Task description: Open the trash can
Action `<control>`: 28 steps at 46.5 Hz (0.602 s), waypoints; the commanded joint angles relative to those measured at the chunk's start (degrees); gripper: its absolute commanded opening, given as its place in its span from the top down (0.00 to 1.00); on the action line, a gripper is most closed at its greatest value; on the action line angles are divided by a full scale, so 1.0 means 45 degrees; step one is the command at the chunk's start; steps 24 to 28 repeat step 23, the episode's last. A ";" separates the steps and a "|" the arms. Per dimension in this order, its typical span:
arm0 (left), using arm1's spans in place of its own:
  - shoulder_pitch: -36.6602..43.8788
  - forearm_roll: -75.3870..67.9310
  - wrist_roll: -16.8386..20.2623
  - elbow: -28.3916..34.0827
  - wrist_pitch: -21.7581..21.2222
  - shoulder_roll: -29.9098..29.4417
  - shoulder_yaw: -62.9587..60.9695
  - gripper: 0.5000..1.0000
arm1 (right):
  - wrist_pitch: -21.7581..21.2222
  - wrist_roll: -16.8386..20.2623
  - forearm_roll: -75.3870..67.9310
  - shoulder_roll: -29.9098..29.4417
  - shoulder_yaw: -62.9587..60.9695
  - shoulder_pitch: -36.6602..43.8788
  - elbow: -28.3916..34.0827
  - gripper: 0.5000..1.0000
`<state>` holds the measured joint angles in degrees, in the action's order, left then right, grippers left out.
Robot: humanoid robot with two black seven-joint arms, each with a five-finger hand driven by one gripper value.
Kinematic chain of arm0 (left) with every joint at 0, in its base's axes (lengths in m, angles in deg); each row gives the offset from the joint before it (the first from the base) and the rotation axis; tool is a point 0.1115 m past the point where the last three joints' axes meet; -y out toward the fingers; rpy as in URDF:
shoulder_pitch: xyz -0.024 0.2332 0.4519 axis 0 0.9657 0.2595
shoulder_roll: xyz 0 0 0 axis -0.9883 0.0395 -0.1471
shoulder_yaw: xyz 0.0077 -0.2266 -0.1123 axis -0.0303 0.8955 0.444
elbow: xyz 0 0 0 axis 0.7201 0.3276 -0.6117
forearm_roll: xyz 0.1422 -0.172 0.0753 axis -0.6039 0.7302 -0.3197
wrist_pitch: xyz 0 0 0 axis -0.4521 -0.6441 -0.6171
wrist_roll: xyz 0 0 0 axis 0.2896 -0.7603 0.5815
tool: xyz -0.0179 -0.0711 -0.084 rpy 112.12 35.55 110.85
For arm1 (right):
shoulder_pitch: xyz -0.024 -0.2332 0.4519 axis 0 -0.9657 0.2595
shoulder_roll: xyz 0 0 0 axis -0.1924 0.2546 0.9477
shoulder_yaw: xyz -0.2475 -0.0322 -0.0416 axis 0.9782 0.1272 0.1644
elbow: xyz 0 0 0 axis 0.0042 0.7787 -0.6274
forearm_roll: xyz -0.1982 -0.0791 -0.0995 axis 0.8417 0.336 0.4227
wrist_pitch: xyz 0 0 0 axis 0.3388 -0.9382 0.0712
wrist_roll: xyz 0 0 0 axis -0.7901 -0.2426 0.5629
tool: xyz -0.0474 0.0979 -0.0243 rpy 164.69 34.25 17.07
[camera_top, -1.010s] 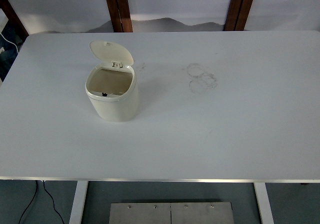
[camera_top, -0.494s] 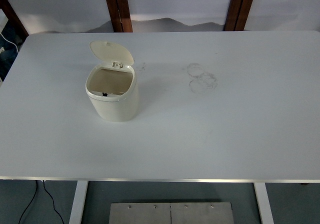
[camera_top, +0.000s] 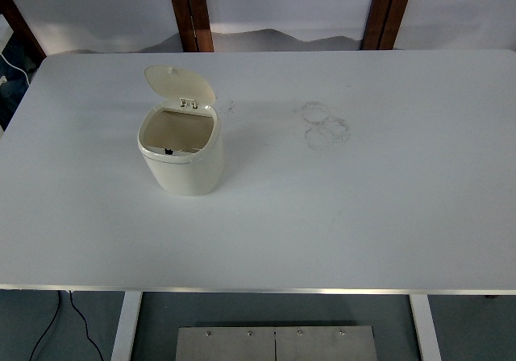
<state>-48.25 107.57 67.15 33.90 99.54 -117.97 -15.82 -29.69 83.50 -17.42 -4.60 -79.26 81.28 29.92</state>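
1. Neither hand nor arm shows anywhere in the top view, so whether the fingers are apart or together cannot be told.
2. The cream trash can point(camera_top: 181, 153) stands upright on the left half of the white worktop point(camera_top: 363, 208).
3. Its lid point(camera_top: 179, 85) is swung up and back on the hinge at the far rim, leaving the mouth open.
4. Faint ring marks point(camera_top: 325, 125) lie to the can's right, well apart from it.

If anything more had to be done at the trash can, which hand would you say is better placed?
Probably the left: the trash can, lid already up, stands toward the table's left side. Neither hand is in view.
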 commanded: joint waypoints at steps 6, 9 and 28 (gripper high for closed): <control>0.0501 0.0368 0.0000 0.0001 -0.0465 0.0112 0.0072 0.00 | 0.0000 0.0002 0.0001 0.0000 -0.0019 0.0001 0.0000 0.01; 0.0560 0.0467 0.0000 0.0001 -0.0485 0.0112 0.0072 0.00 | 0.0000 0.0002 -0.0018 0.0000 -0.0019 0.0001 0.0000 0.01; 0.0560 0.0467 0.0000 0.0001 -0.0485 0.0092 0.0072 0.00 | 0.0000 0.0002 0.0001 0.0000 0.0001 -0.0019 0.0000 0.01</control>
